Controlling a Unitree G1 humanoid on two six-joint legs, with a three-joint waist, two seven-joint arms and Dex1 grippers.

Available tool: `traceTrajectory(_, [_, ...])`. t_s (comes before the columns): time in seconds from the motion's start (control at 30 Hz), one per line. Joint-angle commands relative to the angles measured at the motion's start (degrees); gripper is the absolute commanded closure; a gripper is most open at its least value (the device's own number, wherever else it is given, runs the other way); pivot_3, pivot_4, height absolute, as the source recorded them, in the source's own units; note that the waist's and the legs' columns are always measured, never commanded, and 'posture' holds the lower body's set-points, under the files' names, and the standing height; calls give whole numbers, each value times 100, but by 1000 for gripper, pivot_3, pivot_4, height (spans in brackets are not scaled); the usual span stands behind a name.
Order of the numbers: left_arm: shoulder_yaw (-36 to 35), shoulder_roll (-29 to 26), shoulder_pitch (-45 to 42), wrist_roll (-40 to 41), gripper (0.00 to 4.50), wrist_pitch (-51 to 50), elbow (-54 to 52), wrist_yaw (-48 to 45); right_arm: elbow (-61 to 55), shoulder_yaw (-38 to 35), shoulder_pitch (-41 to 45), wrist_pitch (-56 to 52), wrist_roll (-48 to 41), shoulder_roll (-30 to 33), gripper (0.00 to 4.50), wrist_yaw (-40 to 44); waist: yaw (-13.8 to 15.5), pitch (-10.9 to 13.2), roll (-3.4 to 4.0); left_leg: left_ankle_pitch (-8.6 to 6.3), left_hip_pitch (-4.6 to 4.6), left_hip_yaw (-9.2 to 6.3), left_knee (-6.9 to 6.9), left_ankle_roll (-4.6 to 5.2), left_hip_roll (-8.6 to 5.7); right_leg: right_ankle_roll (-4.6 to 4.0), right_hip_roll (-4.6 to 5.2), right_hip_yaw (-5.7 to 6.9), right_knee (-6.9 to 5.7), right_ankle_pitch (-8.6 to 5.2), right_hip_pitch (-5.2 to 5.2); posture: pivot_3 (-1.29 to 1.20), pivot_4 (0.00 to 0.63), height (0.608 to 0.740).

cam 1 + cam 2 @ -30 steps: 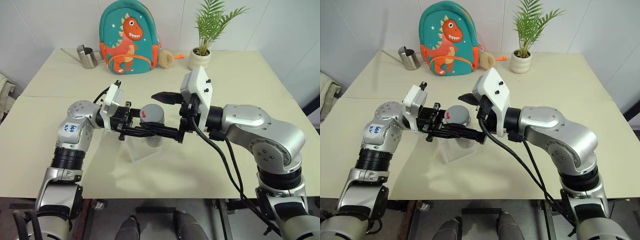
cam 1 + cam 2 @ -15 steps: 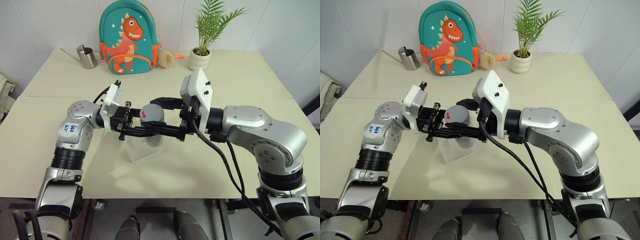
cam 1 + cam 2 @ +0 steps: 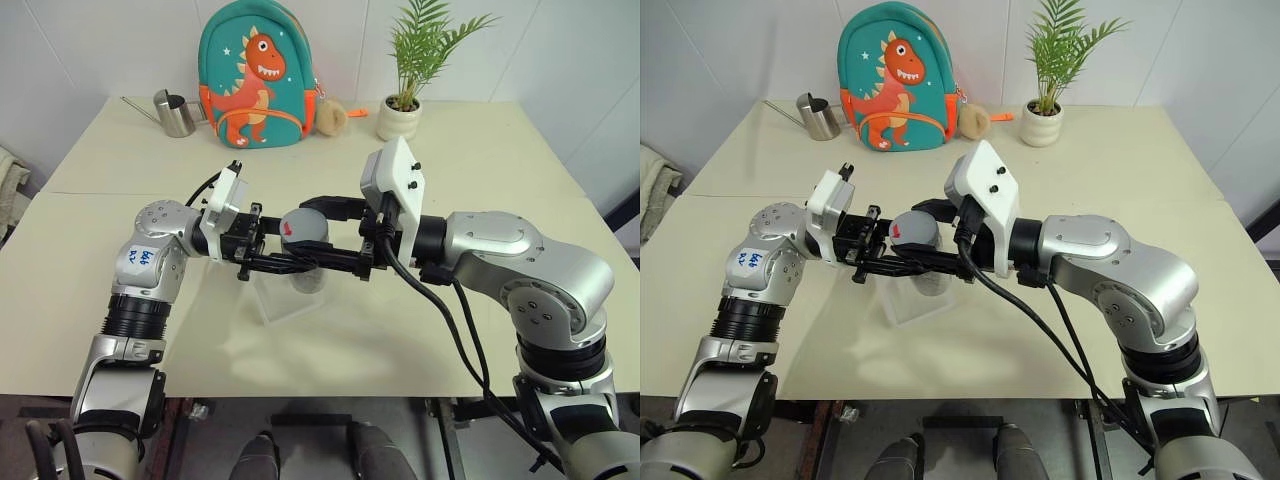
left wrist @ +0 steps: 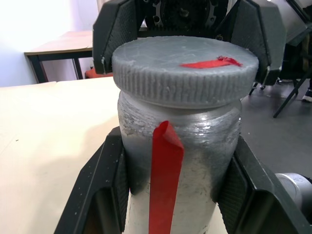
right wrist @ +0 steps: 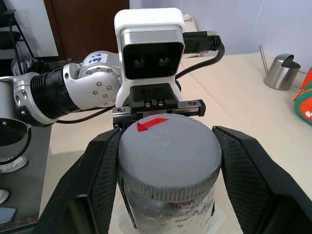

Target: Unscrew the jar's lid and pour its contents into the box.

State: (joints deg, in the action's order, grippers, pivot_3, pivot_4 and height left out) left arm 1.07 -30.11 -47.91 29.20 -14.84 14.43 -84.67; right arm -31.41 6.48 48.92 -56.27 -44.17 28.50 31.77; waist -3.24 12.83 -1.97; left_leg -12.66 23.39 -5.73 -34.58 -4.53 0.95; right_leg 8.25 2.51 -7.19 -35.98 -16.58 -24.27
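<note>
1. Pale cream worktop (image 3: 480,330) against white walls, head views. Along the far edge: a teal dinosaur backpack (image 3: 252,75), a steel watering can (image 3: 175,114) to its left, a potted palm (image 3: 405,105) to its right, a small tan plush (image 3: 331,117) between backpack and pot.
2. Head views, centre: the jar (image 3: 306,272) is held upright above the box (image 3: 283,296), a clear shallow container resting on the worktop. The left tool (image 3: 290,262) reaches in level from the left and is clamped on the jar's body. The right tool (image 3: 325,235) reaches in level from the right, one finger behind and one in front of the lid (image 3: 303,227), closed in against its rim. The lid is grey with a red mark on top and sits on the jar.
3. Left wrist view: the jar's frosted wall fills the middle, gripped on both sides by the left tool's black fingers (image 4: 105,190). A red tape strip (image 4: 165,175) runs down the wall. The ribbed lid is flanked by the right tool's two pads, which touch its edge. Contents cannot be made out through the wall.
4. Right wrist view: the lid seen from above, red mark near its far edge, a textured pad (image 5: 105,183) pressed to either side. Beyond it, the left arm's white camera block; the watering can stands on the worktop behind.
</note>
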Motion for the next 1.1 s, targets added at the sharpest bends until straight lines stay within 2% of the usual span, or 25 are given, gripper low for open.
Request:
traceTrajectory(0.03, [-74, -20, -42, 30, 2571, 67, -24, -21, -150, -183, 119, 73, -87, 0, 1562, 32, 0, 0, 0, 0, 0, 0, 0, 0, 0, 0, 0, 0, 0, 0, 0, 0, 150, 740])
traceTrajectory(0.37, [30, -90, 47, -32, 2571, -35, -35, -98, 59, -356, 466, 154, -31, 112, 1562, 79, -2, 1, 1, 0, 0, 0, -1, 0, 0, 0, 0, 0, 0, 0, 0, 0, 150, 740])
traceTrajectory(0.7, [33, -64, 30, -90, 2571, -41, -14, -60, 445, -427, 708, 468, 420, 460, 1562, 257, -1, 1, 1, 0, 1, 0, 0, 0, 0, 0, 0, 0, 0, 0, -1, 0, 150, 740])
traceTrajectory(0.8, [-210, -185, -129, -126, 2571, 47, 156, 157, 968, -670, 512, 709, 944, 1019, 1562, 271, 10, 1, 0, 0, 1, 1, -2, 0, -1, 0, 1, 0, 1, 0, 0, 0, 150, 740])
traceTrajectory(0.87, [-285, -235, -182, -124, 2571, 60, 221, 208, 1150, -733, 422, 824, 1090, 1175, 1562, 261, 20, 1, 0, 0, 3, 1, -6, 0, -2, 1, 2, 0, 2, 0, 0, 0, 150, 740])
traceTrajectory(0.97, [-623, -643, -211, -228, 2571, 235, 513, 402, 1393, -1177, -485, 850, 1461, 1527, 1562, 21, 23, 0, -2, 0, 4, 0, -2, 1, -1, 0, 0, 2, 4, 0, -1, 0, 150, 740])
traceTrajectory(1.1, [-825, -903, -155, -261, 2571, 365, 673, 584, 1214, -1400, -1540, 789, 1608, 1427, 1562, -257, 6, 0, -1, -1, 7, 8, 4, 2, -2, 3, 2, -8, 5, -3, -7, 0, 150, 740])
